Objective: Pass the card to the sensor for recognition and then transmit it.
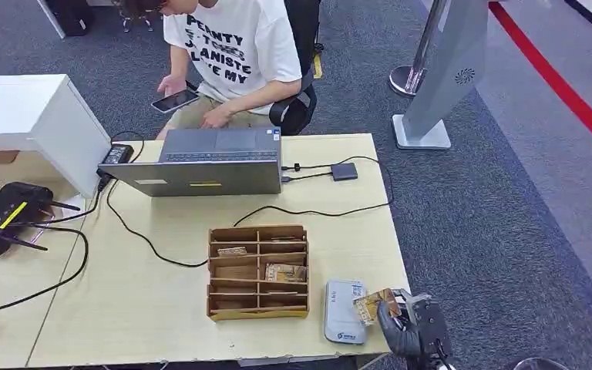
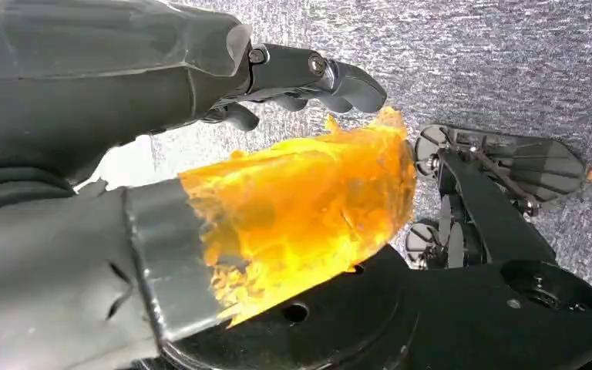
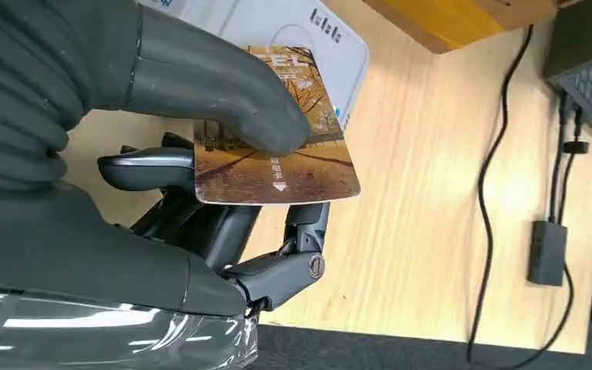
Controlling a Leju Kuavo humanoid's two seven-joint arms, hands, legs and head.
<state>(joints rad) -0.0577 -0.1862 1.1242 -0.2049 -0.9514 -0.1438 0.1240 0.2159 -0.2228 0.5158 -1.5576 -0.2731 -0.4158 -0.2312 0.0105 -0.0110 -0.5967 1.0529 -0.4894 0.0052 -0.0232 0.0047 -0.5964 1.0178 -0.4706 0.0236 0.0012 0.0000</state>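
**Card at the reader**

One wooden organiser (image 1: 258, 271) sits mid-table; cards lie in four of its compartments. Just right of it, one white reader (image 1: 344, 311). The right hand (image 1: 405, 324) pinches one card (image 3: 277, 158) between thumb and fingers, at the reader's edge. Left hand (image 2: 308, 77): fingers open, holding nothing.

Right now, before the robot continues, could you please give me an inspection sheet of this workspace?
Surface: light wood table, mostly bare at the front.
Job's things: card pinched in the right robot hand, beside the white sensor.
Clutter: wooden organizer with cards, laptop, router.
Robot hands: right holds the card; left robot hand hangs over the carpet, holding nothing.
Cables: black cables cross the table; adapter behind.
Surroundings: seated person with a phone, grey carpet, kiosk stand.
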